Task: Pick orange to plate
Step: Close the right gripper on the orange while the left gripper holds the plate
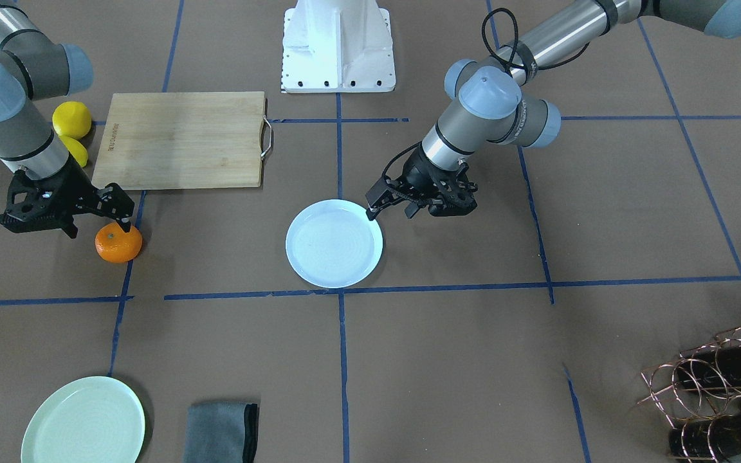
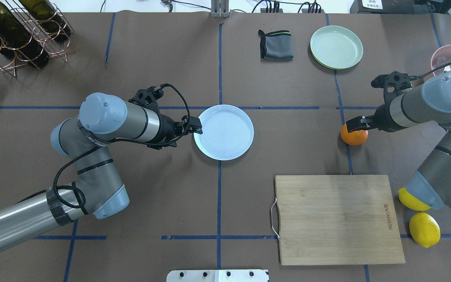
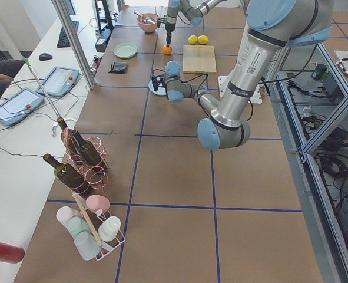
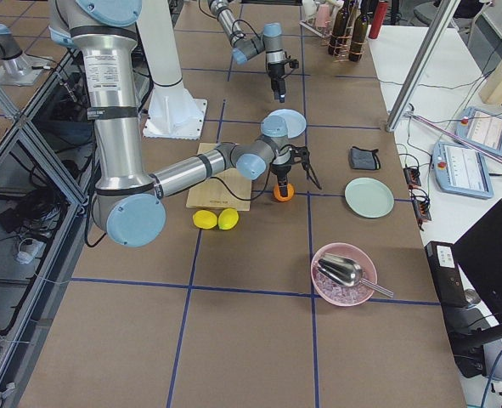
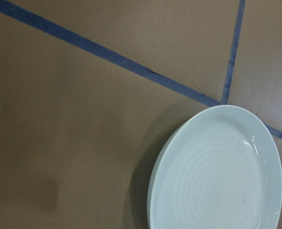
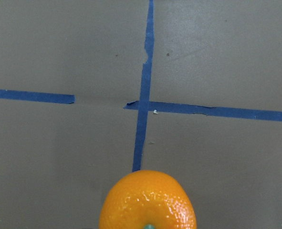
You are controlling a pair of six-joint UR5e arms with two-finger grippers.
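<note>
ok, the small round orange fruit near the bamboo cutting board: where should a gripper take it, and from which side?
Across its widest middle, coming straight down from above. The orange sits on the brown table with its stem dimple up and looks slightly flattened, so its sides should give the fullest hold, and nothing else touches it. The right gripper hangs just over it.

A small, bright orange point(image 2: 354, 137) sits on a blue tape line point(image 2: 348, 156) toward the tabletop's robot-right end. The round bluish-white plate point(image 2: 224, 132) lies flat mid-tabletop, well apart.
</note>
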